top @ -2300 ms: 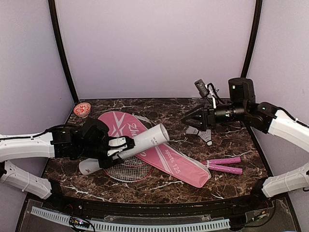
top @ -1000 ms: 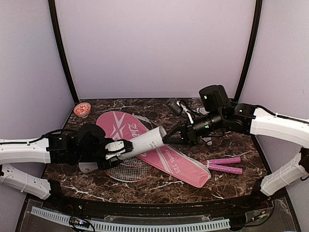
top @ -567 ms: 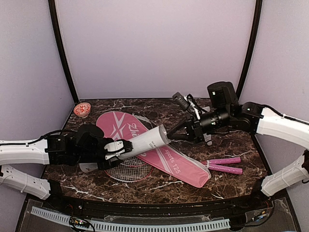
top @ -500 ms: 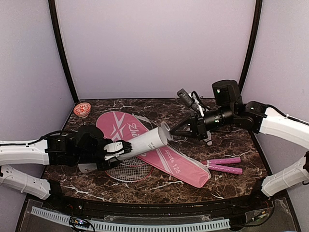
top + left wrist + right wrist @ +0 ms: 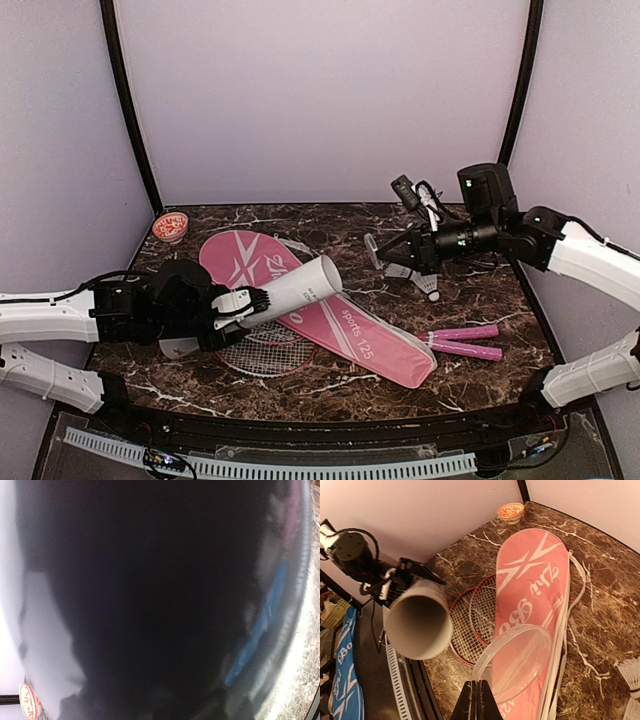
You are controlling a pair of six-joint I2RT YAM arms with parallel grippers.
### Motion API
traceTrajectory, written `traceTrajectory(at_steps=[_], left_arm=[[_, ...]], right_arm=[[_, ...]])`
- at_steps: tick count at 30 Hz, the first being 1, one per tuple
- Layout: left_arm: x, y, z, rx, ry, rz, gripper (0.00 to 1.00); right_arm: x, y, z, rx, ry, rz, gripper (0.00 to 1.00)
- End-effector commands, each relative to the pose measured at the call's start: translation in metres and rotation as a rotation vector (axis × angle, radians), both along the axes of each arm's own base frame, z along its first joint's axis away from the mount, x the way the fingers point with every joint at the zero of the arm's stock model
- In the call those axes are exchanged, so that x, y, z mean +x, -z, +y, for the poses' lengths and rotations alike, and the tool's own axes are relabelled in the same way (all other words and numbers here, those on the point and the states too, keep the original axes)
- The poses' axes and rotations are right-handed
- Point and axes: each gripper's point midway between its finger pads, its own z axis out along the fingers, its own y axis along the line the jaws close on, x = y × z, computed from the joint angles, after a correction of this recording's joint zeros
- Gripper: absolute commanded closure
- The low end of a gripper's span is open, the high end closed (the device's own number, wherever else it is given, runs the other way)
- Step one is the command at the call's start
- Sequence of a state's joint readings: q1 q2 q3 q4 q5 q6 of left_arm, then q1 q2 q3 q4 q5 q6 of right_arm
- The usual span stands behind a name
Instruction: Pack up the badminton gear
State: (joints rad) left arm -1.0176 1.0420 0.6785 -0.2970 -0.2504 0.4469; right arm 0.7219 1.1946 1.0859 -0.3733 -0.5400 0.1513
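While left gripper (image 5: 243, 305) clamps white tube (image 5: 300, 285) aslant over pink bag (image 5: 345, 325), tube mouth stands uncapped; contents deeper inside cannot tell. Right gripper (image 5: 476, 684) pinches clear lid (image 5: 512, 661) by rim, apart from tube, above bag. Two shuttlecocks (image 5: 428, 285) lie loose on table (image 5: 300, 225). Rackets (image 5: 262, 352) lie partly covered by flat bag.

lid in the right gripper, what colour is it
The lid is clear, see-through plastic; the bag shows through it. Best in the right wrist view.
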Motion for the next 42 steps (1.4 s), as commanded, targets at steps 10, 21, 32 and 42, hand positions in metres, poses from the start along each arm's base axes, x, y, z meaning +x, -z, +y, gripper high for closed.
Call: traceTrajectory(at_steps=[10,21,32,42], left_arm=[[0.004,-0.021,0.015,-0.081,-0.106,-0.026,0.59],[-0.004,-0.043,0.03,-0.201,-0.157,-0.039,0.59],[-0.004,-0.038,0.027,-0.185,-0.146,-0.032,0.6],[-0.003,-0.031,0.02,-0.17,-0.122,-0.024,0.6]], right_arm=[[0.051,0.107,0.033,-0.311,0.134,0.02,1.0],[0.04,0.16,0.091,-0.399,0.006,0.071,1.0],[0.035,0.178,0.115,-0.402,-0.028,0.106,0.86],[0.078,0.118,0.072,-0.259,0.076,0.073,0.6]])
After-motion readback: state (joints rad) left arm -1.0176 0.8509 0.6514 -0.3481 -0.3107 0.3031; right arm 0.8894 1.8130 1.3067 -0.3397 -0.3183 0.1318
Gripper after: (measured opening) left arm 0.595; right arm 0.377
